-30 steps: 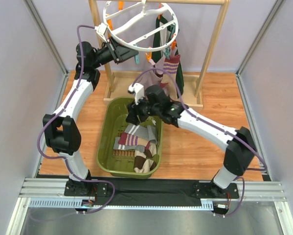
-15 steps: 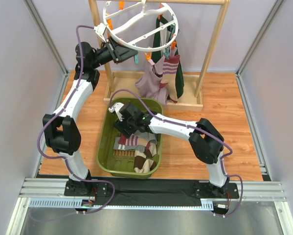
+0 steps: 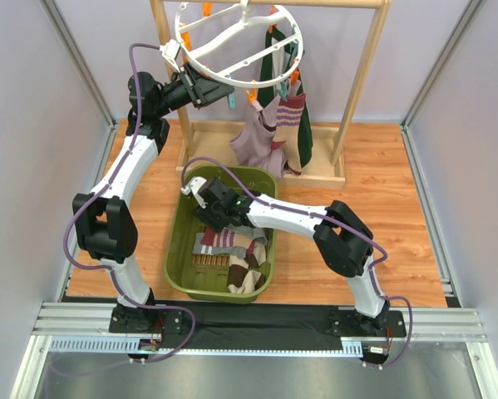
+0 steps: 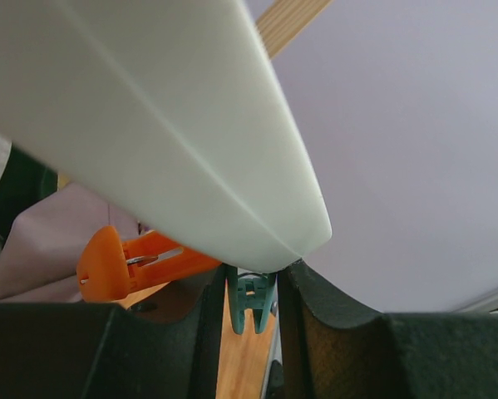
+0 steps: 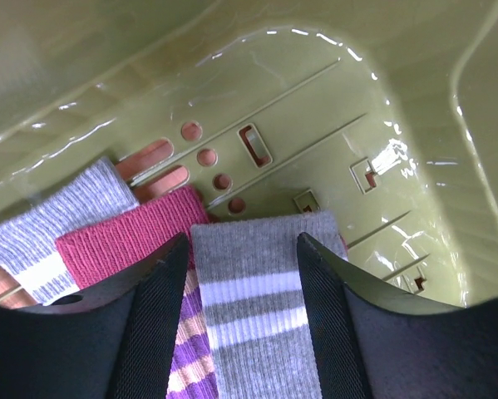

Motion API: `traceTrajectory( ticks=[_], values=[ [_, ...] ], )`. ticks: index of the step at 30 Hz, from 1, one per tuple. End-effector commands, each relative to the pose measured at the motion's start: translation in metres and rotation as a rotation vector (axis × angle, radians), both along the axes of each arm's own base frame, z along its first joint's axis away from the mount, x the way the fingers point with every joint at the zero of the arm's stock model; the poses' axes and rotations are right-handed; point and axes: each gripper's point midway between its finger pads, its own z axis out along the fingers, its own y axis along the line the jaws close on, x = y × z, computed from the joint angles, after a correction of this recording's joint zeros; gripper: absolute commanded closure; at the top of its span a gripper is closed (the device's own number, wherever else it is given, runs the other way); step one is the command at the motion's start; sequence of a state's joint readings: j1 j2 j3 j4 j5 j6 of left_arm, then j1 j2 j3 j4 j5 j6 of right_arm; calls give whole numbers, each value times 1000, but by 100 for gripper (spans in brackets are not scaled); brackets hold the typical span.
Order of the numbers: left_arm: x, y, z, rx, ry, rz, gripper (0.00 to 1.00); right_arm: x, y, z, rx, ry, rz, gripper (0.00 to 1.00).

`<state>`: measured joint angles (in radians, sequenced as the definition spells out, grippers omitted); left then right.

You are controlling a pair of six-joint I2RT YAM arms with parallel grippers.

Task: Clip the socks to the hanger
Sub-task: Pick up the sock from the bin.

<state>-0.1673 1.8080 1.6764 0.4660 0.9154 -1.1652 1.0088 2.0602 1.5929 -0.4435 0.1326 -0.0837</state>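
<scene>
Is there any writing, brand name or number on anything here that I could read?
None: no word, number or sign can be read in any view.
The basket, socks, hanger and wooden rack show no lettering.
Any marking on the metal rail is too small to tell.

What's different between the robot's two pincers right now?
The left pincer is raised, gripping the rim of the white hanger; the right pincer is down in the olive basket. The left is closed on something; the right is open, straddling a grey striped sock without holding it. Both have dark fingers.
</scene>
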Motion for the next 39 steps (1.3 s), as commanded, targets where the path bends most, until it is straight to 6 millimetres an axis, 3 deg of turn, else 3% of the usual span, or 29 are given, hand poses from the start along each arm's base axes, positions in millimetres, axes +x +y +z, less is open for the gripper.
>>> traceTrajectory(
  ticks=[1,4,10,15,18,19,21,22,27,28,30,31,33,35,36,38,39],
  values=[
    [1,2,-4,-5,28,-9,100,3,1,4,-13,-17,11,42],
    [1,2,-6,-4,31,-9,100,2,-2,0,-25,-19,4,41],
    [0,3,-5,-8,30,-9,100,11,0,1,-20,-51,-21,54],
    [1,3,-6,-9,34,-7,100,17,-4,5,-12,-84,-49,83],
    [1,2,-7,-13,38,-12,100,15,-9,18,20,-105,-51,100],
    [0,3,-5,-16,33,-12,100,15,-11,40,65,-124,-58,100],
    [-1,2,-5,-21,36,-23,100,8,-16,51,126,-108,-46,100],
    [-3,2,-4,-21,35,-28,100,9,-24,80,200,-109,-63,100],
    [-11,1,4,-37,14,-62,100,-21,-39,157,515,-19,69,100],
    [-13,1,7,-43,6,-71,100,-18,-55,177,580,-29,58,100],
    [-18,1,14,-62,-16,-100,100,-27,-60,206,715,27,101,100],
    [-20,0,17,-71,-21,-111,100,-22,-72,222,760,13,99,100],
    [-24,0,22,-99,-32,-143,100,-26,-74,239,827,42,140,100],
    [-27,0,28,-126,-48,-168,100,-14,-82,257,884,41,137,100],
    [-28,0,29,-138,-80,-184,100,-17,-82,258,918,114,143,100],
    [-30,0,32,-175,-63,-214,100,-10,-87,282,998,98,196,100],
    [-32,0,34,-182,-89,-225,100,-7,-86,282,1016,137,192,100]
  ],
)
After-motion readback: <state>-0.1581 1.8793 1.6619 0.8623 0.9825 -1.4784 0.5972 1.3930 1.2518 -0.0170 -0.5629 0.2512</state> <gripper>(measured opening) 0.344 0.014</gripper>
